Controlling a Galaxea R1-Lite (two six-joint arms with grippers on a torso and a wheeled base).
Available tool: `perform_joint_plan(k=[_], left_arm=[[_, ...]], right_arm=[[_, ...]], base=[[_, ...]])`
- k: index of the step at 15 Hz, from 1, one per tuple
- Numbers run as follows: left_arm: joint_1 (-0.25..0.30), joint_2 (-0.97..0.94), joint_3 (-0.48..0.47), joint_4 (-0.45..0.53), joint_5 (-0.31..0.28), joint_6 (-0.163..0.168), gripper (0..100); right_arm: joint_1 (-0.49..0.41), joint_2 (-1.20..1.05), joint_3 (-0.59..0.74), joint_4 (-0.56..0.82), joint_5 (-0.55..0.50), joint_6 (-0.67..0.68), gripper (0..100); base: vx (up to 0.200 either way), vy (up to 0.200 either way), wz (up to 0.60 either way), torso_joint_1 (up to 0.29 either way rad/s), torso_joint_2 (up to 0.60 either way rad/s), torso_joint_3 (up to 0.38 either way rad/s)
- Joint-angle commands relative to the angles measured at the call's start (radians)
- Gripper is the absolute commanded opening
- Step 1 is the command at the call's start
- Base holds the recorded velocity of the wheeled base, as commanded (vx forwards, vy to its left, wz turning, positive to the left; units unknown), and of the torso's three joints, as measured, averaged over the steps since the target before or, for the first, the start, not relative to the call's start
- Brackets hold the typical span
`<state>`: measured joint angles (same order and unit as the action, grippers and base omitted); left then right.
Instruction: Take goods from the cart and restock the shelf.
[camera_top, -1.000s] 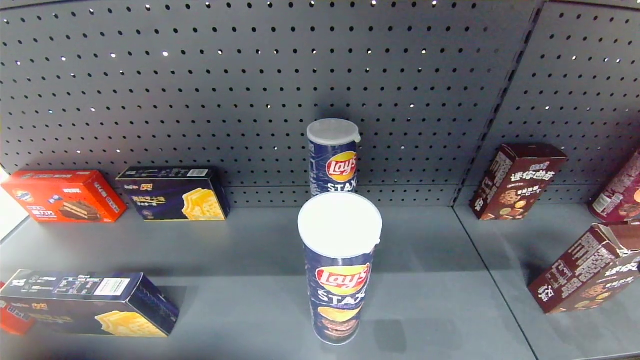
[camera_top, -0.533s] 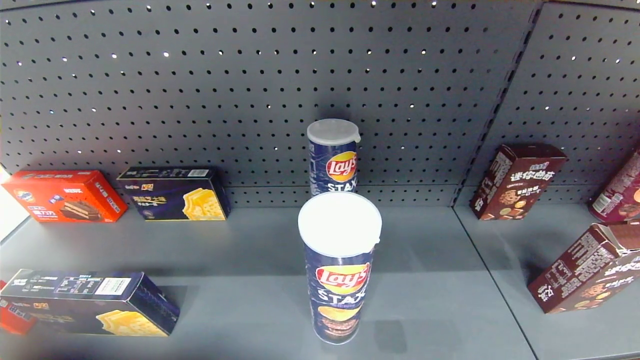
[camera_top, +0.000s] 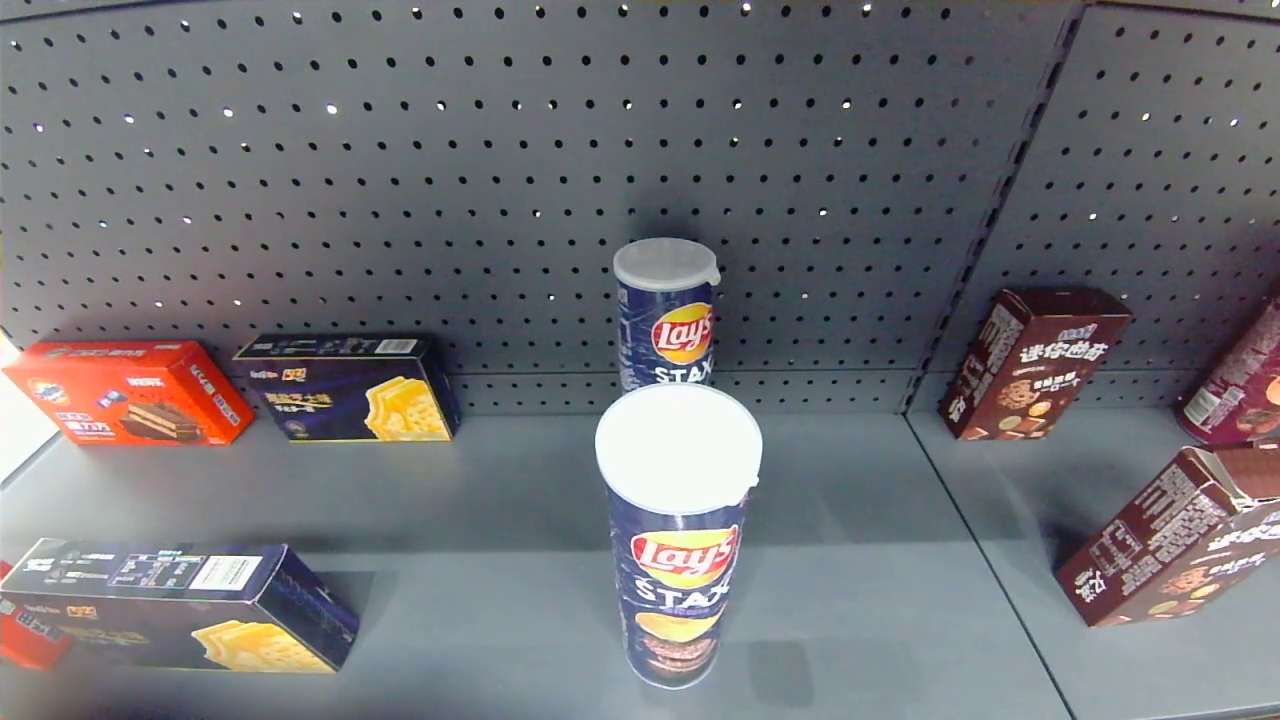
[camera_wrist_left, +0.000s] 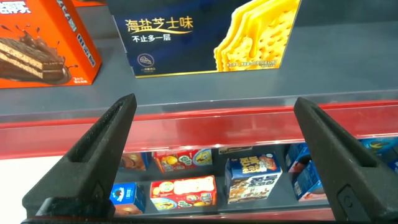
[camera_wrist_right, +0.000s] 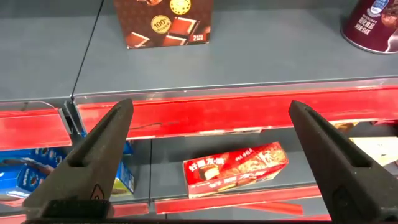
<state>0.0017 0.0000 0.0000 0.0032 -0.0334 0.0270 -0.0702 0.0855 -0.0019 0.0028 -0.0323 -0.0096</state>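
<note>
L claw (camera_wrist_left: 214, 102) wide open, holding nothing, facing the red edge strip (camera_wrist_left: 205, 127); navy cracker box (camera_wrist_left: 205, 34) & orange wafer box (camera_wrist_left: 43, 43) sit on the board just above it. R claw (camera_wrist_right: 211, 104) also spread open, holding nothing, w/ a brown cookie box (camera_wrist_right: 165, 22) on the board beyond. Head view: 2 chip cans upright mid shelf (camera_top: 880, 580), front can (camera_top: 678, 560) near the edge, rear can (camera_top: 665, 320) behind it by the pegboard (camera_top: 400, 150), the 2 apart
</note>
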Motion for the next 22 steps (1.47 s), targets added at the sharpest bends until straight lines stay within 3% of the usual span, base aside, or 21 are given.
perform_joint_plan(k=[1,22], left_arm=[[0.0,0.002,0.0,0.0,0.0,0.001,100],[0.001,0.002,0.0,0.0,0.003,-0.004,100]], right_arm=[[0.0,0.005,0.002,0.0,0.0,-0.001,100],[0.0,0.007,0.002,0.0,0.002,0.0,100]], base=[[0.0,0.0,0.0,0.0,0.0,0.0],[-0.01,0.0,0.0,0.0,0.0,0.0]])
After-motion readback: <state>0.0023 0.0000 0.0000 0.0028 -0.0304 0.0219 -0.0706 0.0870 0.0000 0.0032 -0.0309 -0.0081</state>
